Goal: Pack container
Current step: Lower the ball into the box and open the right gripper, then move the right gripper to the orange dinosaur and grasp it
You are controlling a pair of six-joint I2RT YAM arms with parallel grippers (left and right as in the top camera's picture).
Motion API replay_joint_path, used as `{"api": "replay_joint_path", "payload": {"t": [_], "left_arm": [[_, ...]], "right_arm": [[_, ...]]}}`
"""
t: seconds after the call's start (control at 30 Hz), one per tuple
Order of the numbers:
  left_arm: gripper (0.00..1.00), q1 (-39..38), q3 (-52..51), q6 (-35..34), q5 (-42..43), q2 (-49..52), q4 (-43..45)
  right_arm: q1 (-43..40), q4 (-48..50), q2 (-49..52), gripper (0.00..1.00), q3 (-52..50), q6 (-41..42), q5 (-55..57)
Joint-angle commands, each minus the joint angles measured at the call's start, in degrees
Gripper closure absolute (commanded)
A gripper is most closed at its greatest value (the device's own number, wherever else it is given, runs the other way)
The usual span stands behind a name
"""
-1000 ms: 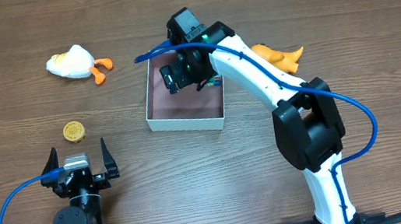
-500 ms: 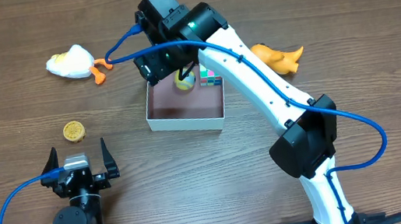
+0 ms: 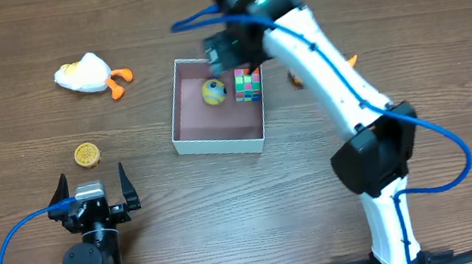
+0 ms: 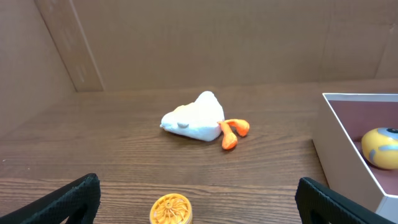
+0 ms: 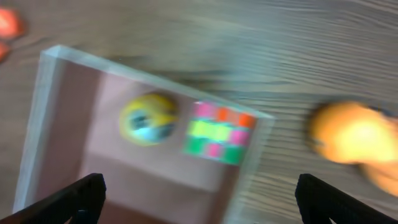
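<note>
Directly beneath the right end effector lies the container, open-topped, its pink floor in plain sight between the fingers. The fingers are spread wide with nothing between them. Inside the box, just below the end effector and towards the far wall, sit a yellow ball and a multicoloured cube, side by side and close together; the rest of the floor looks bare.

Just outside the box, off to the end effector's right, an orange toy lies on the desk. The wrist picture is blurred, so its shape and which way it lies cannot be told. It is the nearest loose thing and seems the sensible next pick. To do that well, clear the box wall before coming down, keep the fingers wide until they straddle the toy's body, and close on its bulk, not on a thin end.

Much farther off, on the other side of the box, lie a white toy with orange feet and a small yellow disc. These sit ahead of the left end effector, which is held well above the desk with fingers apart and empty, the disc nearest it.
</note>
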Motion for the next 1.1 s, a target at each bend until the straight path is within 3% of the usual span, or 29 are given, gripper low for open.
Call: {"api": "replay_joint_path", "payload": {"t": [0.0,0.27,0.43,0.7,1.07], "left_arm": [[0.00,0.33,-0.17,-0.90,-0.70,-0.22,0.24],[0.00,0.33,-0.17,-0.90,-0.70,-0.22,0.24],[0.00,0.33,-0.17,-0.90,-0.70,-0.22,0.24],[0.00,0.33,-0.17,-0.90,-0.70,-0.22,0.24],[0.00,0.33,-0.17,-0.90,-0.70,-0.22,0.24]], "right_arm": [[-6.27,-1.11,-3.21,0.00,1.73,3.08,2.34],[-18.10,-2.86,-3.21,0.01,1.62,1.68,1.29],[-22.43,-4.11,-3.17,0.07,0.07,1.53,1.03],[-23.45,-1.99,-3.13,0.07,-9.73,1.51,-0.55],[-23.45,3.21,-3.13,0.25,-18.62,1.49,-2.08]]}}
